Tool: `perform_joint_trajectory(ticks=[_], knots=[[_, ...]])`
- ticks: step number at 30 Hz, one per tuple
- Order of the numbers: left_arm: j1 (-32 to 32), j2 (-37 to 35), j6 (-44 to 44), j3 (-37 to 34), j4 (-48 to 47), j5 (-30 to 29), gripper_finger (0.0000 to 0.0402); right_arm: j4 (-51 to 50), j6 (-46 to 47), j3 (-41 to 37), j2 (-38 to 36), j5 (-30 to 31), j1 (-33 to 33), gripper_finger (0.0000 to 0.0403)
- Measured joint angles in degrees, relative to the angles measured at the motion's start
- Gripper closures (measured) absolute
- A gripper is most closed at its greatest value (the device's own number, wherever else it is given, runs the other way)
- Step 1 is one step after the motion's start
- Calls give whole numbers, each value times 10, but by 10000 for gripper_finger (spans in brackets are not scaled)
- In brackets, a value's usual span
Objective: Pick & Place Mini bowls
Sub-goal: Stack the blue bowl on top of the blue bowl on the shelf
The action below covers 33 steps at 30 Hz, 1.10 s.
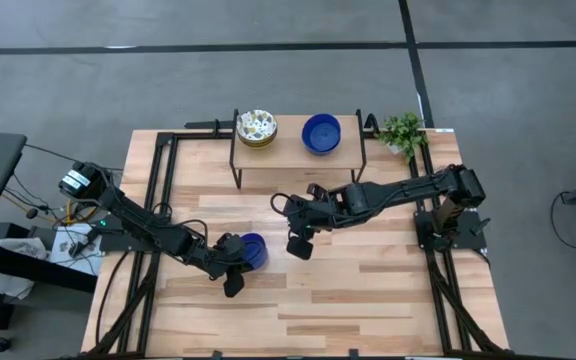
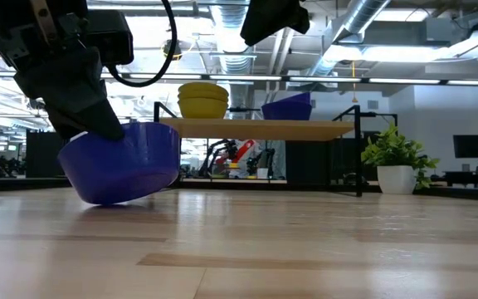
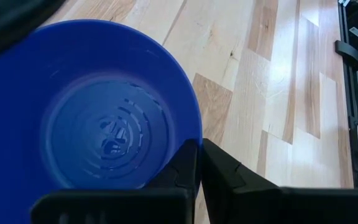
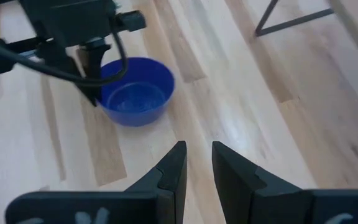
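Note:
A glossy blue mini bowl (image 1: 254, 250) (image 2: 123, 162) sits near the table's middle, tilted, in my left gripper (image 1: 236, 264) (image 3: 199, 148), which is shut on it. My right gripper (image 1: 300, 243) (image 4: 198, 163) hovers to the right of that bowl, well above the table, its fingers a little open and holding nothing. On a small wooden shelf (image 1: 293, 153) at the far side rest a cream floral bowl (image 1: 256, 126), stacked on others that look yellow from the side (image 2: 203, 98), and another blue bowl (image 1: 320, 132) (image 2: 289, 106). My left gripper pinches the blue bowl's rim (image 3: 190, 138) on its left, near side. One finger (image 3: 179, 171) is inside the bowl and the other (image 3: 225, 168) is outside. The fingers come from above, slanting from the left. The bowl is tilted; whether its base (image 2: 98, 198) touches the table I cannot tell.
A small green potted plant (image 1: 403, 131) (image 2: 397, 162) stands at the far right corner beside the shelf. The shelf's black legs (image 1: 238, 170) stand on the table. Bare wood lies in front of and to the right of the held bowl (image 1: 368, 290).

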Motion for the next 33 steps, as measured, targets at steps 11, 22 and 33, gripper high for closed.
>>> perform_joint_trajectory(ticks=[11,22,33], knots=[[0,0,1,0,0,0,392,0,0,0,0,-8,0,336],[0,0,0,-1,12,4,350,0,0,0,0,-9,0,336],[0,0,0,-1,15,1,316,0,0,0,0,-9,0,336]])
